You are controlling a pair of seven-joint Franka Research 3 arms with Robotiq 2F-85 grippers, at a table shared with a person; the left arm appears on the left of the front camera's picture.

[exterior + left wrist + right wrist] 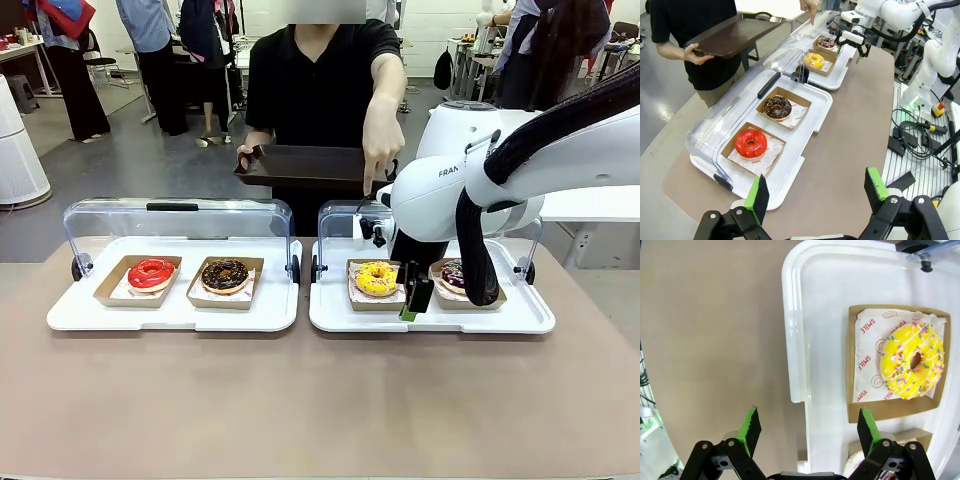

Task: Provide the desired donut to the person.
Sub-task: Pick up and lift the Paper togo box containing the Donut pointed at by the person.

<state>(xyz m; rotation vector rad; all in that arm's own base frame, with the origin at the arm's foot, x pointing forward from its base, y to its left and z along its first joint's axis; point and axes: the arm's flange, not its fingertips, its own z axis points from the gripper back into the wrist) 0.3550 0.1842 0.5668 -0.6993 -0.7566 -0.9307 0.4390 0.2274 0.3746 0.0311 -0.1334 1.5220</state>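
Note:
The person (320, 80) stands at the far side and holds a dark brown tray (300, 165) in one hand. The other hand's finger (371, 180) points down over the right white tray (340, 315), roughly in line with the yellow sprinkled donut (376, 279) (912, 360). Beside that donut lies a dark sprinkled donut (452, 275). My right gripper (415, 300) (808, 429) hangs open and empty over this tray's front edge, between the two boxes. At the near end of the table my left gripper (816, 192) stands open with nothing in it.
The left white tray (80, 318) carries a red glazed donut (152, 272) and a chocolate donut (225, 275) in cardboard boxes. Clear lids (180, 215) stand raised behind both trays. Bare brown tabletop (320, 400) lies in front. Other people stand in the background.

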